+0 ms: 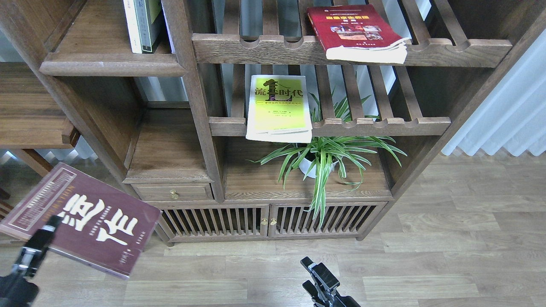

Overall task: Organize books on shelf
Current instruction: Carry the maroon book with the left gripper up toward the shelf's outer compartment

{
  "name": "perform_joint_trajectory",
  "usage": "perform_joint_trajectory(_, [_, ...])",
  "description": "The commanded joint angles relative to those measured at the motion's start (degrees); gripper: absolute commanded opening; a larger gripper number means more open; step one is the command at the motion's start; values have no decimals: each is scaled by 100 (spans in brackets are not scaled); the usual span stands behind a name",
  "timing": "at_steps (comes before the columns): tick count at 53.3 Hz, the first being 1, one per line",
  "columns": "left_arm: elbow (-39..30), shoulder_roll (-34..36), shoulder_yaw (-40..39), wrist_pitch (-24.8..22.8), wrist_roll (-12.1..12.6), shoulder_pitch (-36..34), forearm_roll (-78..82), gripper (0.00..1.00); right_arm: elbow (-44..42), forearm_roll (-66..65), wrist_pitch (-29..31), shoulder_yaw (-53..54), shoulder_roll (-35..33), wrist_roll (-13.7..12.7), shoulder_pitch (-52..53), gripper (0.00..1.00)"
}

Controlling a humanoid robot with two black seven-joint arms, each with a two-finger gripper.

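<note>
Low at left, left end effector [50,225] clamped on tilted maroon book [81,219]; right end effector [318,277] low, state unclear.

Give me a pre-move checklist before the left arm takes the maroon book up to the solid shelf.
1. Grip: left gripper shut on maroon book at its near edge: ok.
2. Book attitude: tilted, held at one edge only; slip risk: cannot tell.
3. Landing spot: solid shelf has bare board left of the upright books: ok.
4. Right gripper low, away from the path: ok.
5. Red book and yellow-green book on slatted racks, overhanging the front rails: not ok.
</note>
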Motion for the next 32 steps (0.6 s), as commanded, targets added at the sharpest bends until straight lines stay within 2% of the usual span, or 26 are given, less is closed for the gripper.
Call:
perform_joint_trajectory(1, [0,111,-166,-1,-1,-94,-49,5,-114,0,0,8,0,0,72,99])
perform_joint_trajectory(10, [0,498,-333,-1,-1,-455,-427,4,-273,0,0,0,0,0,160,99])
perform_joint_trajectory(21, [0,1297,-491,-1,-1,-1060,-1121,4,-317,0,0,0,0,0,230,99])
perform_joint_trajectory(32, [0,1623,-483,-1,-1,-1807,-1130,4,-325,0,0,0,0,0,248,99])
